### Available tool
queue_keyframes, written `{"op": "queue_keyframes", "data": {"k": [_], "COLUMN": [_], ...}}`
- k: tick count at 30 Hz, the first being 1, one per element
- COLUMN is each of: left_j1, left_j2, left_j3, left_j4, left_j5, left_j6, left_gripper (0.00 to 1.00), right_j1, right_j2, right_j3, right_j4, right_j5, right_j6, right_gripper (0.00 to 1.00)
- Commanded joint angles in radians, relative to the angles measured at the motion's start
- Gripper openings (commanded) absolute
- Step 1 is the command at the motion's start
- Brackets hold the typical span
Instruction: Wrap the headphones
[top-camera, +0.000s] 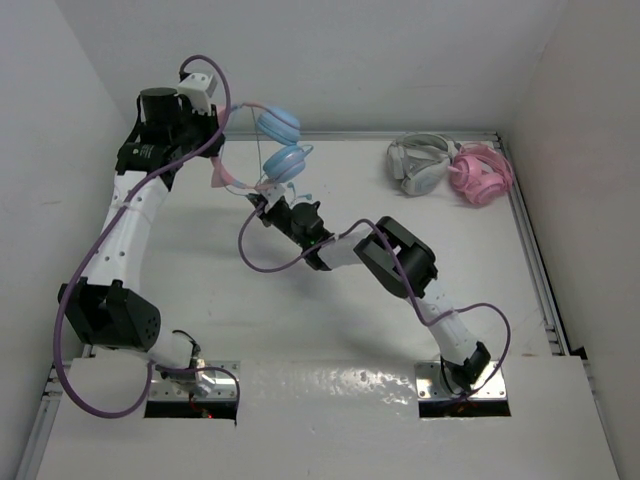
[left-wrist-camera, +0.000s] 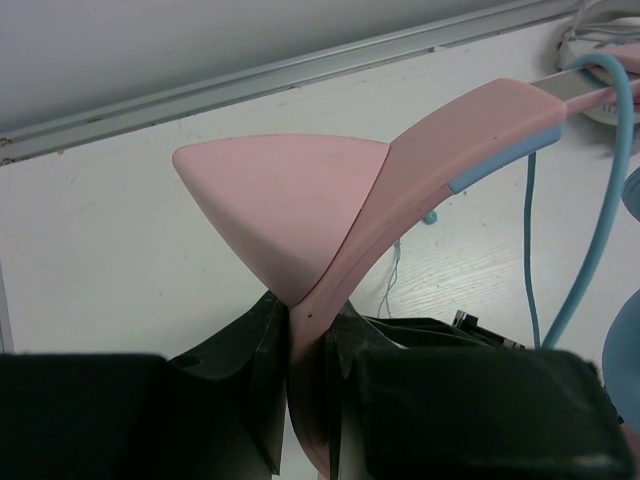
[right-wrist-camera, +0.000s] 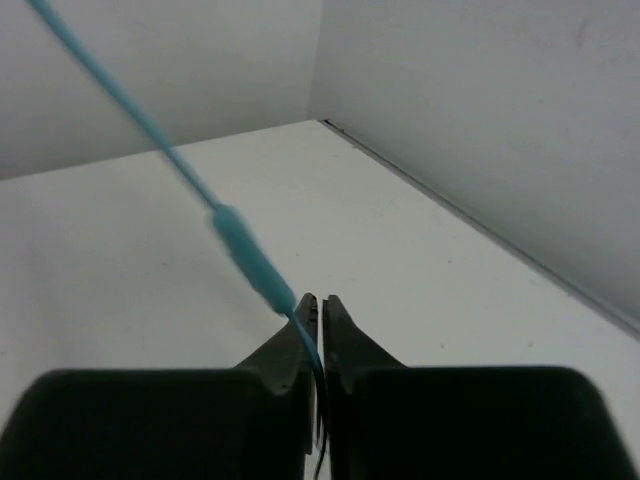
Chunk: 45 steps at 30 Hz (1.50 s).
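Observation:
The headphones have light blue ear cups (top-camera: 280, 127) and a pink headband (top-camera: 225, 172) and are held up at the far left. My left gripper (top-camera: 212, 160) is shut on the headband just below its pink ear bump (left-wrist-camera: 285, 215), as the left wrist view shows (left-wrist-camera: 312, 330). The thin light blue cable (left-wrist-camera: 590, 250) hangs down from the cups. My right gripper (top-camera: 262, 205) is shut on the cable (right-wrist-camera: 245, 250) below the lower cup (top-camera: 287, 162), with the cable pinched between its fingertips (right-wrist-camera: 320, 312).
All-pink headphones (top-camera: 480, 172) and grey-white headphones (top-camera: 420, 163) lie together at the far right corner. White walls enclose the table on three sides. A metal rail (left-wrist-camera: 300, 75) runs along the back edge. Purple arm cables (top-camera: 265, 262) loop near the right arm.

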Motion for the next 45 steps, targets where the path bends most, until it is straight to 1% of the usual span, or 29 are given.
{"op": "queue_keyframes", "data": {"k": [1,2,3,4,6,7,9,11,14,18,20,23,26,27,29,30,31,32,33,34,35,36,38,39,41,42,44,45], "left_j1": [-0.008,-0.007,-0.005,-0.002,0.010,0.013,0.015,0.019,0.023,0.024,0.030,0.032,0.032,0.032,0.032,0.032,0.030,0.030,0.027,0.018,0.010,-0.008,-0.031,-0.043,-0.059,-0.060,-0.079,-0.085], "left_j2": [-0.034,-0.032,-0.031,-0.029,-0.009,-0.002,0.020,0.034,0.043,0.040,0.038,0.032,0.017,0.014,0.000,-0.006,-0.015,-0.037,-0.046,-0.054,-0.069,-0.087,-0.104,-0.112,-0.118,-0.117,-0.115,-0.114], "left_j3": [0.050,0.048,0.047,0.048,0.057,0.073,0.093,0.106,0.134,0.139,0.136,0.128,0.122,0.120,0.117,0.114,0.102,0.093,0.082,0.058,0.042,0.004,-0.048,-0.102,-0.146,-0.191,-0.234,-0.267], "left_j4": [0.070,0.074,0.082,0.094,0.100,0.102,0.108,0.108,0.103,0.109,0.106,0.109,0.102,0.097,0.077,0.070,0.056,0.051,0.045,0.024,0.010,-0.016,-0.039,-0.053,-0.090,-0.105,-0.111,-0.114], "left_j5": [0.000,-0.014,-0.039,-0.046,-0.051,-0.053,-0.048,-0.030,-0.007,-0.040,-0.044,0.016,0.116,0.177,0.226,0.252,0.262,0.271,0.291,0.302,0.315,0.331,0.335,0.329,0.314,0.300,0.268,0.245], "left_j6": [-0.019,-0.014,-0.011,-0.011,-0.014,-0.017,-0.030,-0.050,-0.065,-0.053,-0.050,-0.067,-0.097,-0.105,-0.100,-0.088,-0.076,-0.064,-0.030,-0.007,0.019,0.079,0.151,0.229,0.294,0.355,0.401,0.445], "left_gripper": [0.00,0.00,0.00,0.00,0.00,0.00,0.00,0.00,0.00,0.00,0.00,0.00,0.00,0.00,0.00,0.00,0.00,0.00,0.00,0.00,0.00,0.00,0.00,0.00,0.00,0.00,0.00,0.00], "right_j1": [-0.002,-0.008,-0.011,-0.016,-0.024,-0.024,-0.024,-0.024,-0.022,-0.022,-0.022,-0.022,-0.027,-0.034,-0.080,-0.105,-0.131,-0.186,-0.214,-0.234,-0.267,-0.293,-0.315,-0.327,-0.361,-0.373,-0.406,-0.413], "right_j2": [-0.013,-0.035,-0.058,-0.108,-0.156,-0.200,-0.243,-0.254,-0.247,-0.256,-0.277,-0.262,-0.239,-0.235,-0.215,-0.207,-0.184,-0.167,-0.147,-0.115,-0.106,-0.109,-0.126,-0.136,-0.173,-0.184,-0.207,-0.233], "right_j3": [-0.082,-0.133,-0.192,-0.308,-0.415,-0.502,-0.587,-0.619,-0.628,-0.691,-0.708,-0.682,-0.618,-0.598,-0.534,-0.511,-0.457,-0.419,-0.382,-0.309,-0.275,-0.223,-0.178,-0.158,-0.109,-0.080,-0.058,-0.041], "right_j4": [0.121,0.167,0.261,0.308,0.404,0.423,0.445,0.439,0.449,0.546,0.517,0.473,0.425,0.408,0.417,0.442,0.456,0.469,0.497,0.499,0.487,0.418,0.309,0.193,0.084,-0.007,-0.076,-0.148], "right_j5": [0.052,0.068,0.068,0.066,0.051,0.042,0.011,-0.030,-0.038,-0.037,-0.043,-0.055,-0.083,-0.118,-0.182,-0.264,-0.308,-0.345,-0.406,-0.425,-0.443,-0.472,-0.506,-0.526,-0.567,-0.580,-0.609,-0.616], "right_j6": [0.043,0.044,0.046,0.056,0.058,0.057,0.096,0.112,0.129,0.175,0.182,0.181,0.219,0.242,0.367,0.432,0.580,0.659,0.735,0.829,0.848,0.851,0.818,0.795,0.723,0.690,0.655,0.606], "right_gripper": [0.00,0.00,0.00,0.00,0.00,0.00,0.00,0.00,0.00,0.00,0.00,0.00,0.00,0.00,0.00,0.00,0.00,0.00,0.00,0.00,0.00,0.00,0.00,0.00,0.00,0.00,0.00,0.00]}}
